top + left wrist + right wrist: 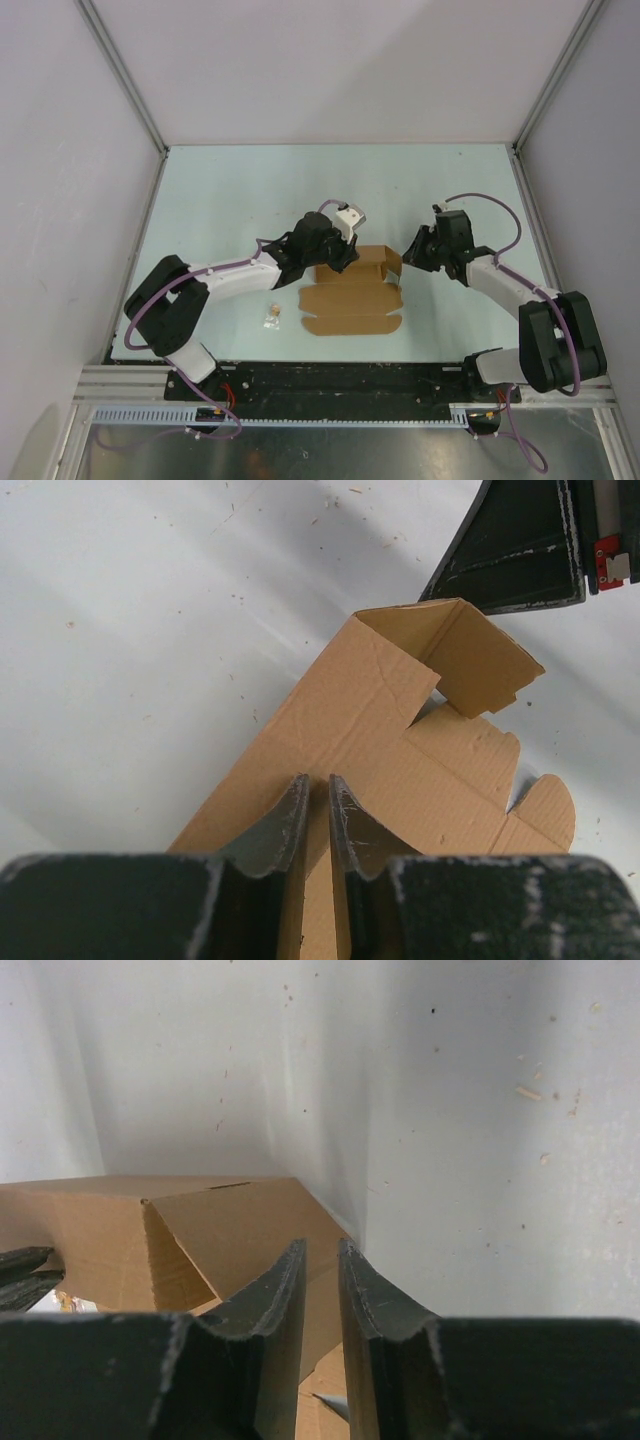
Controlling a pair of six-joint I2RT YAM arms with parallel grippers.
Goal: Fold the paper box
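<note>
Your left gripper is clenched almost shut, with only a thin slit between its fingers. Cardboard shows through that slit, but you cannot tell whether any of it is pinched. Your right gripper is slightly more open, with nothing visibly caught between its fingers.

There is one paper box. It lies directly under and ahead of your left gripper and partly folded. A long panel runs away from those fingers to a corner where a side flap stands up. The rest of the sheet lies flat toward the arm bases, with its rounded tabs showing. Your right gripper sits just beside that raised flap, at the end of the box far from your left gripper, and the two grippers face each other across it.

One small clear plastic bag with something brown in it lies beside your left arm, near the flat part of the sheet but apart from it.

The table is pale and speckled with small bits. Plain white walls close it in on three sides, and metal posts stand at the far corners.
</note>
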